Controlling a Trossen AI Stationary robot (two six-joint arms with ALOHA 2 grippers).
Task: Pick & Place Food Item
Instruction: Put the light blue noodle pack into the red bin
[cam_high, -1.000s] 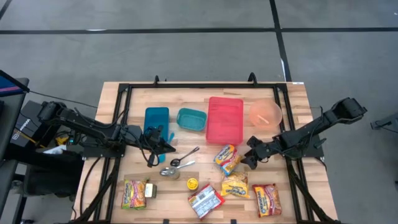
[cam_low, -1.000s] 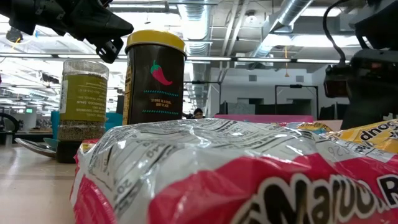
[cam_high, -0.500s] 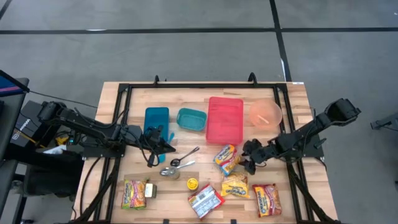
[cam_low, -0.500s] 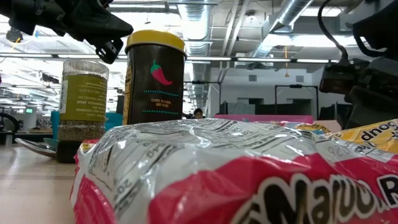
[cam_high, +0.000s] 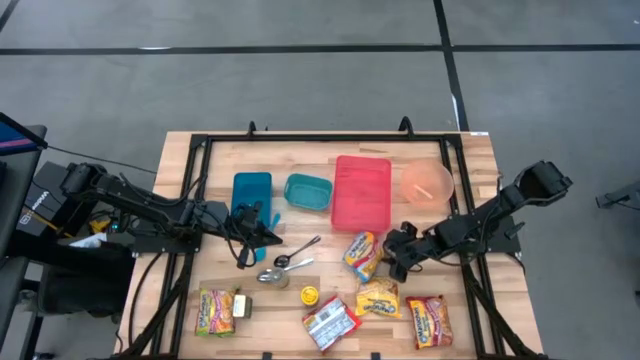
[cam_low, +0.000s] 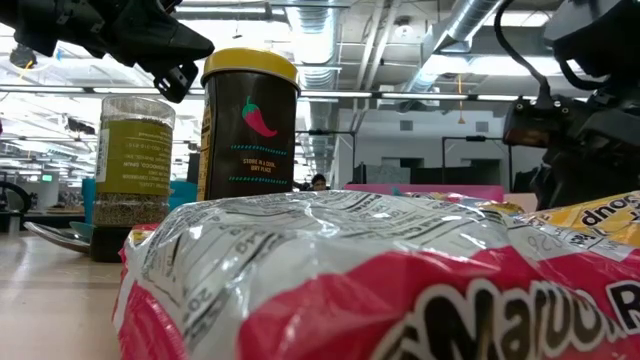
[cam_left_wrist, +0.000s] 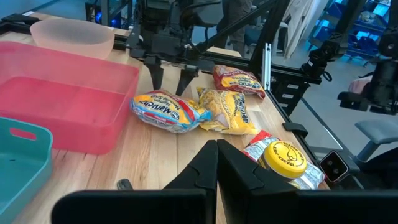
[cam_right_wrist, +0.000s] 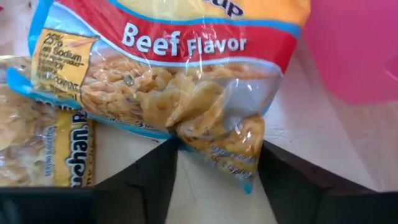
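Observation:
A Beef Flavor ramen packet (cam_high: 365, 253) lies flat on the wooden table just in front of the red tray. My right gripper (cam_high: 396, 256) comes slanting down at the packet's right end. It is open, one finger on each side of that end (cam_right_wrist: 231, 144). The left wrist view shows its two fingers (cam_left_wrist: 154, 76) pointing down just above the packet (cam_left_wrist: 169, 112). My left gripper (cam_high: 272, 237) is shut and holds nothing, hovering next to the blue tray (cam_high: 252, 195). My right gripper straddles the packet's narrow end (cam_right_wrist: 214, 140), coming from above and from the table's right. One finger (cam_right_wrist: 163, 163) stands right against the wrapper's edge. Whether it touches the wrapper, I cannot tell. The packet lies flat on the table.
A yellow ramen packet (cam_high: 378, 297) lies just in front of the Beef Flavor one, with a red packet (cam_high: 428, 320) and a white-red one (cam_high: 331, 322) nearer the front edge. Behind stand a red tray (cam_high: 362, 191), a teal tub (cam_high: 307, 191) and an orange bowl (cam_high: 427, 183). Spoons (cam_high: 295, 255) and a yellow-lidded jar (cam_high: 310, 295) lie mid-table.
My right gripper has moved toward the table's left, down onto the Beef Flavor packet's end, rolling its wrist as it came. The packet has shifted slightly toward the table's left.

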